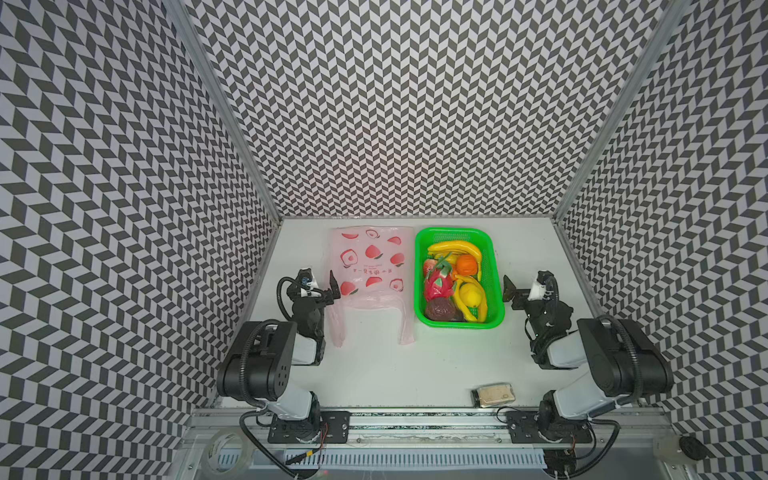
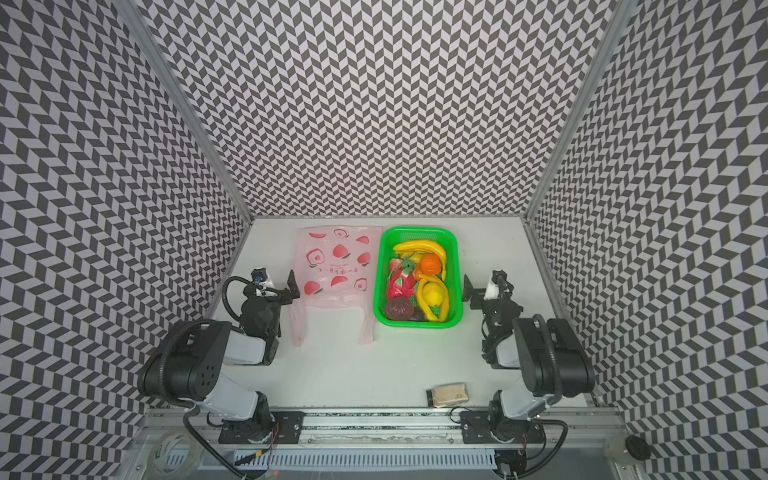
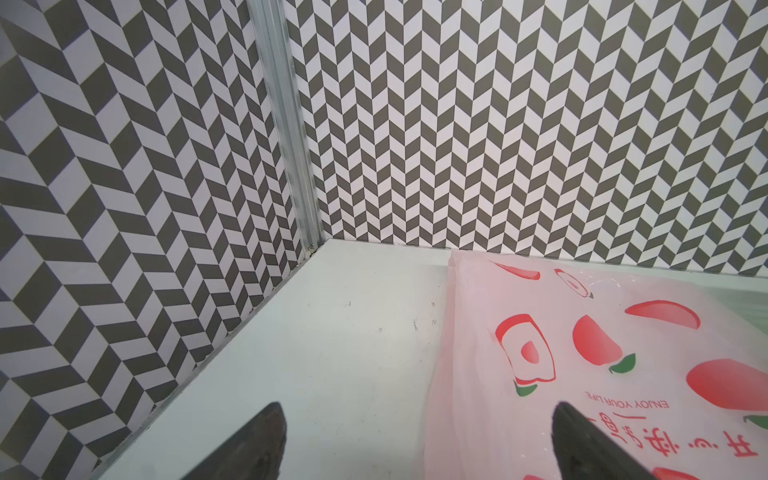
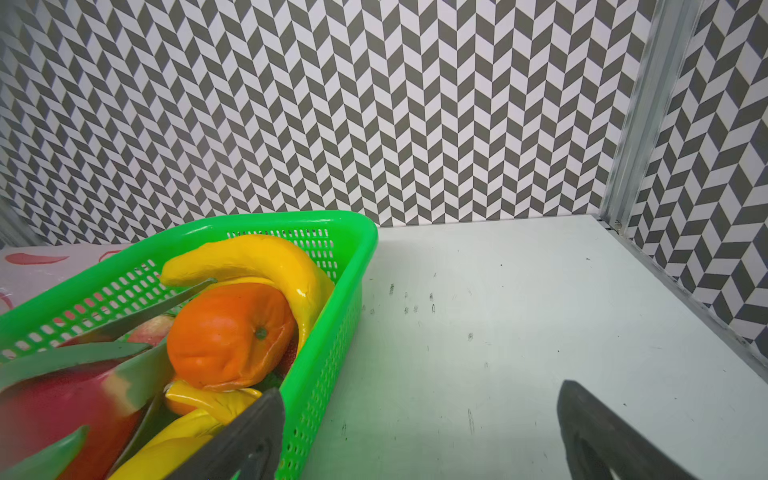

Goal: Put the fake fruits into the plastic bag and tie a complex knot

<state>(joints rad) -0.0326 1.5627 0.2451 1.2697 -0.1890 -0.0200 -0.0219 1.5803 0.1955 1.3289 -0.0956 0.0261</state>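
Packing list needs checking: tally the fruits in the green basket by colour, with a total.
Yellow: 3, upper banana, lower banana, lemon
Orange: 1, orange
Pink: 1, dragon fruit
Red: 1, red fruit, partly hidden
Dark brown: 1, brown fruit
Total: 7 in view; others may lie underneath.

white tabletop is bare in front of the flat pink plastic bag and the green mesh plastic basket just beside it; a small tan packet sits near the front edge
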